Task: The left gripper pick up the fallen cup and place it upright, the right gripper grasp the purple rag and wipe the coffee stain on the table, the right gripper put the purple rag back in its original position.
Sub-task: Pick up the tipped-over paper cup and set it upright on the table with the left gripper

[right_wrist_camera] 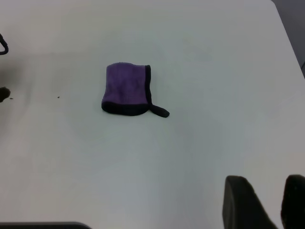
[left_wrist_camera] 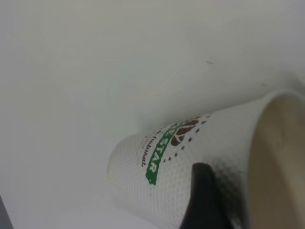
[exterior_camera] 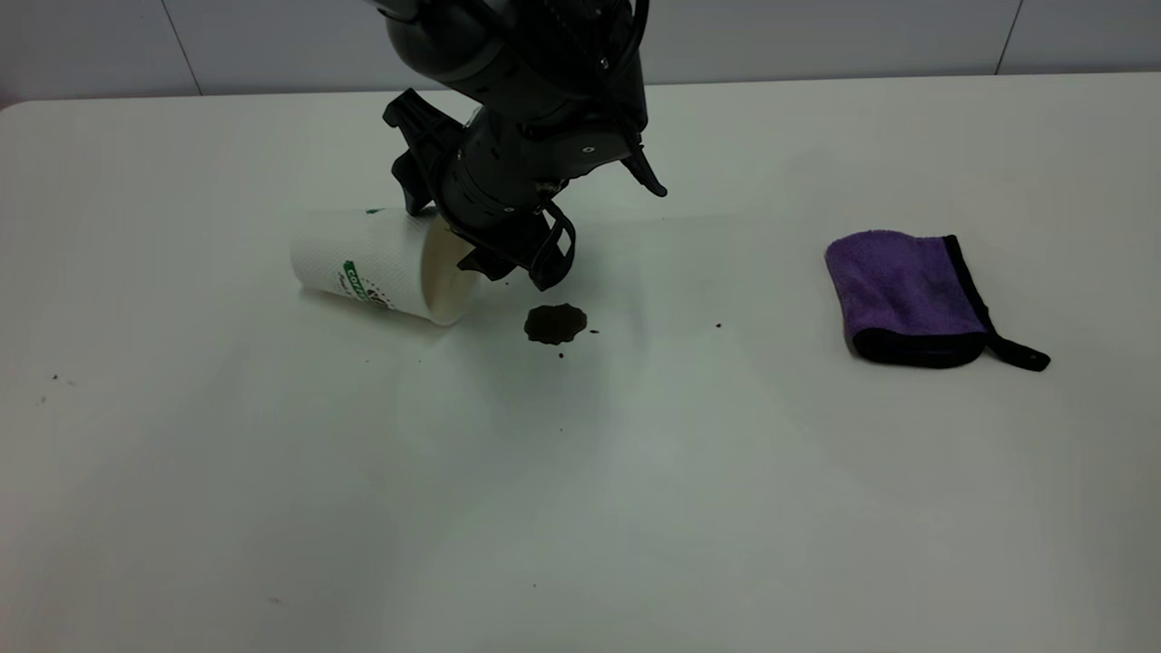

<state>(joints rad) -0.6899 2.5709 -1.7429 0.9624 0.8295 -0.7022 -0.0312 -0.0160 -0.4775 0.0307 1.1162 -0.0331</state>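
Observation:
A white paper cup (exterior_camera: 372, 263) with a green and brown logo lies on its side left of centre, mouth towards a dark coffee stain (exterior_camera: 555, 323). My left gripper (exterior_camera: 521, 263) is at the cup's rim with its jaws apart. In the left wrist view one finger (left_wrist_camera: 205, 200) lies against the cup's (left_wrist_camera: 157, 157) outer wall; the other finger is out of view. The purple rag (exterior_camera: 907, 295) with black trim lies folded at the right. My right gripper (right_wrist_camera: 275, 191) hovers open and empty, well away from the rag (right_wrist_camera: 126, 89).
Small dark specks lie near the stain (exterior_camera: 718, 325) and at the table's left (exterior_camera: 54, 377). The white table (exterior_camera: 635, 508) runs back to a grey wall. The left arm's body rises over the table's far middle.

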